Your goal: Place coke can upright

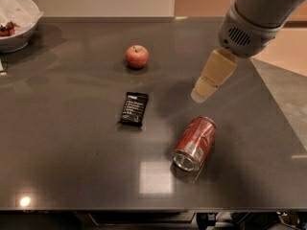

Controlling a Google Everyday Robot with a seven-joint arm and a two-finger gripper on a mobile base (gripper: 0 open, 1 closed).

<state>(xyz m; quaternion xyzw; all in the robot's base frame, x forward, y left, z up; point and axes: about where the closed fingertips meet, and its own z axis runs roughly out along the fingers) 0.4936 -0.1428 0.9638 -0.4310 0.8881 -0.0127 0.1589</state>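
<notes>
The coke can is red with silver ends and lies on its side on the dark table, right of centre, its open silver end toward the front edge. My gripper hangs from the grey arm at the upper right. Its beige tip points down and to the left, just above and behind the can, and does not touch it.
A red apple sits at the middle back. A flat black wrapped bar lies left of the can. A white bowl with red fruit stands at the back left corner. The table's right edge runs close to the arm.
</notes>
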